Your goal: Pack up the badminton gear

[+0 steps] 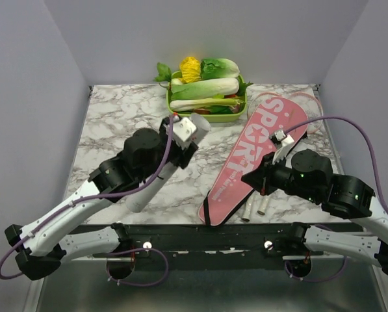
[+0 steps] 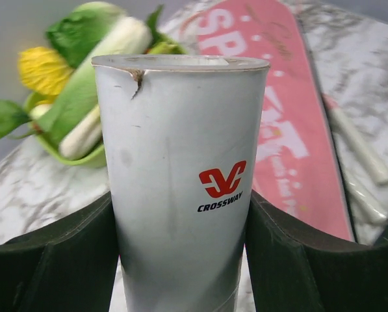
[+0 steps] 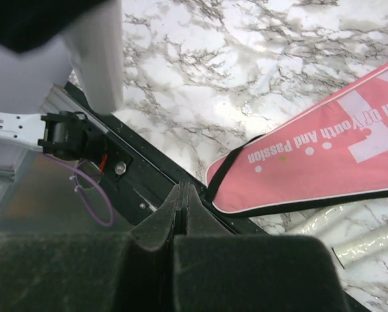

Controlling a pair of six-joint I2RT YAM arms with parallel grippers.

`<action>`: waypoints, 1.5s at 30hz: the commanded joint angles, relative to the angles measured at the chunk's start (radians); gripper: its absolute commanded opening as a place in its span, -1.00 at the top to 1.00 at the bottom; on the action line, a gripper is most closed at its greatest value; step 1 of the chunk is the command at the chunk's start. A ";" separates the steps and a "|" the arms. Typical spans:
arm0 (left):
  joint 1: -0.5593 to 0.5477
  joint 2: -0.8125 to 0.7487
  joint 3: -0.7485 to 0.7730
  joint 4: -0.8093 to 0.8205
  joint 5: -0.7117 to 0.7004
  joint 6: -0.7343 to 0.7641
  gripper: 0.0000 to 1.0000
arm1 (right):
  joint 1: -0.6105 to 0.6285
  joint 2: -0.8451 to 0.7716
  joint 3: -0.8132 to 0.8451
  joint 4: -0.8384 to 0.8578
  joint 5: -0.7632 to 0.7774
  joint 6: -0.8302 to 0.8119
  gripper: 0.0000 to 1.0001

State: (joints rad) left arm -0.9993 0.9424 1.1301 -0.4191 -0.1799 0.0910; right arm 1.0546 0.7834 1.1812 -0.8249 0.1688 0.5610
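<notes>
My left gripper (image 1: 175, 151) is shut on the long white tube (image 1: 156, 179), which it holds tilted above the table's left half. In the left wrist view the tube (image 2: 181, 175) fills the gap between my two dark fingers (image 2: 51, 260) and bears a red logo. The pink cover bag (image 1: 258, 153) lies slanted on the right half, with white lettering and black trim. Two pale racket handles (image 1: 256, 208) stick out from under its near end. My right gripper (image 1: 249, 177) hovers over that near end, shut (image 3: 186, 190), with nothing visible between its pads.
A green tray (image 1: 243, 107) of vegetables stands at the back middle of the marble table. The table's black front rail (image 3: 135, 175) runs along its near edge. Grey walls close in the left, right and back sides.
</notes>
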 commanded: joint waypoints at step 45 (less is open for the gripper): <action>1.082 0.771 0.370 0.023 0.373 -0.146 -0.97 | 0.007 0.048 -0.310 0.156 -0.149 0.137 0.33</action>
State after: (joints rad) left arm 0.0910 1.8919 1.4586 -0.4278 0.1715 -0.0093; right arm 1.0546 0.8204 0.8848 -0.7055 0.0433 0.6922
